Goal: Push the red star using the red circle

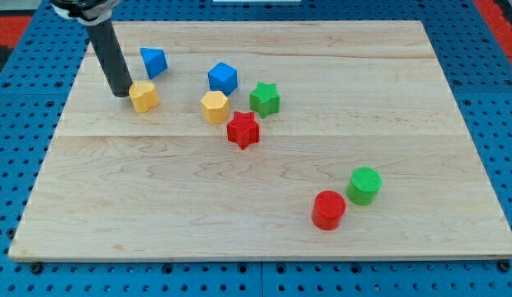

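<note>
1. You are looking at a pale wooden tabletop (264, 239), its plank seams running across the view.
2. A blue perforated base (25, 74) is showing around every edge of it.
3. Red patches (497, 11) are peeking in at both top corners.

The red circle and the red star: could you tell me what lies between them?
Nothing: the camera view shows only bare board between the red circle and the red star.
</note>
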You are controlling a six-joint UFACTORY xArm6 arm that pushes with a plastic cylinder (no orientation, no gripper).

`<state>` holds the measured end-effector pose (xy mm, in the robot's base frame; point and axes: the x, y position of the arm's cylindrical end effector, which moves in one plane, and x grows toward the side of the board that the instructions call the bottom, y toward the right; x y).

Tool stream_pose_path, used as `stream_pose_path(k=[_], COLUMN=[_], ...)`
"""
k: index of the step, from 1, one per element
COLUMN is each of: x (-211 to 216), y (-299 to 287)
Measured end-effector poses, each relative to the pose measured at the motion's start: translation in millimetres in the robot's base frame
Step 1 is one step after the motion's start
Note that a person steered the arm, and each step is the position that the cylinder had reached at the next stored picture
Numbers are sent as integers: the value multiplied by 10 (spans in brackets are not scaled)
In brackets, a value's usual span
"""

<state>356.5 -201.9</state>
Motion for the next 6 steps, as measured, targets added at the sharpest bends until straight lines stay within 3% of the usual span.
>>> stream_pose_path(k=[1, 2, 3, 4, 5, 6], x=[136, 1224, 2026, 2491, 2611, 2319], y=[-193, 207, 1024, 2141, 3260, 2990])
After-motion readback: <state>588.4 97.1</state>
